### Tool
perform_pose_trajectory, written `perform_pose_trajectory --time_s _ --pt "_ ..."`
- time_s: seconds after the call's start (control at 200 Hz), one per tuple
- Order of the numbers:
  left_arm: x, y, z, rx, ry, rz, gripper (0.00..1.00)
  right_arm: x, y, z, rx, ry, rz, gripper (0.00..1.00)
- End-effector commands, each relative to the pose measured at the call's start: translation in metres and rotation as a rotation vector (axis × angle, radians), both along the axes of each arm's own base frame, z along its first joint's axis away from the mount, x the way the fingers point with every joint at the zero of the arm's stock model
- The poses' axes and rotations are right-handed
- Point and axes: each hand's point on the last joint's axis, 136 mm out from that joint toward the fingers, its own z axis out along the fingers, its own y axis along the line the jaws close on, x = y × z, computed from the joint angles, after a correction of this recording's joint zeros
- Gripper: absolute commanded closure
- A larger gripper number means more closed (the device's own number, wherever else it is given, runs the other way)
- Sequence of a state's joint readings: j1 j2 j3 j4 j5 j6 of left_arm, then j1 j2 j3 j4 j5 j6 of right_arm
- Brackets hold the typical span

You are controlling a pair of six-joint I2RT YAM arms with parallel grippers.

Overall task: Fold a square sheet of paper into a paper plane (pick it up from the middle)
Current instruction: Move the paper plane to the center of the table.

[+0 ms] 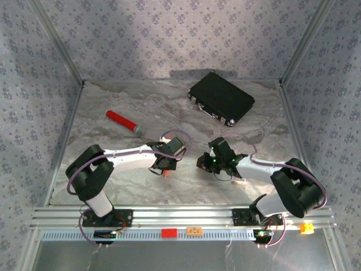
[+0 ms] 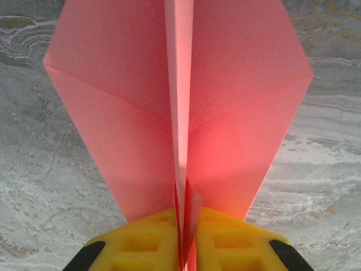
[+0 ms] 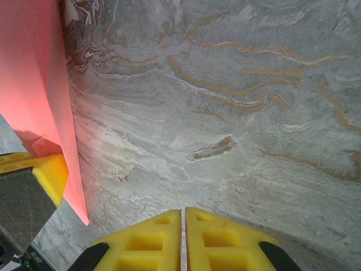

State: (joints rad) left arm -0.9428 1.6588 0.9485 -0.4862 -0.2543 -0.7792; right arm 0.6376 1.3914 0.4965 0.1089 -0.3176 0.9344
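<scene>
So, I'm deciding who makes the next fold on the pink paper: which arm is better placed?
Probably the right. The left gripper is shut on the paper plane at its centre crease, so it is busy holding. The right gripper is shut on nothing, with the paper's edge just beside it.

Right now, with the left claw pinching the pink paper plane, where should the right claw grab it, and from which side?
Probably the raised centre fold of the paper plane, from the end opposite the left claw, jaws either side. The flaps spread wide; only that ridge stands up to pinch. The right claw is shut, so open it first.
</scene>
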Motion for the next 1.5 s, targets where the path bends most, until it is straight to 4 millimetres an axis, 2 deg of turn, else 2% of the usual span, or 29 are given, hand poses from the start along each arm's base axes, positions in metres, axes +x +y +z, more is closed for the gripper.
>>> perform_pose_trajectory --time_s 0.0,0.919,1.164,1.494 --pt "0.001 -0.001 -0.002 0.005 0.009 0.006 0.87 0.005 0.006 0.006 0.007 -0.02 0.011 0.87" --pt "0.001 0.0 -0.011 0.009 0.02 0.009 0.85 0.004 0.008 0.005 0.006 -0.019 0.015 0.87" --pt "-0.002 0.005 -0.02 0.022 0.033 0.023 0.85 0.005 0.008 0.005 0.005 -0.02 0.015 0.87" --pt "-0.007 0.006 -0.027 0.001 0.055 0.056 0.77 0.005 0.008 0.005 0.005 -0.02 0.014 0.87"
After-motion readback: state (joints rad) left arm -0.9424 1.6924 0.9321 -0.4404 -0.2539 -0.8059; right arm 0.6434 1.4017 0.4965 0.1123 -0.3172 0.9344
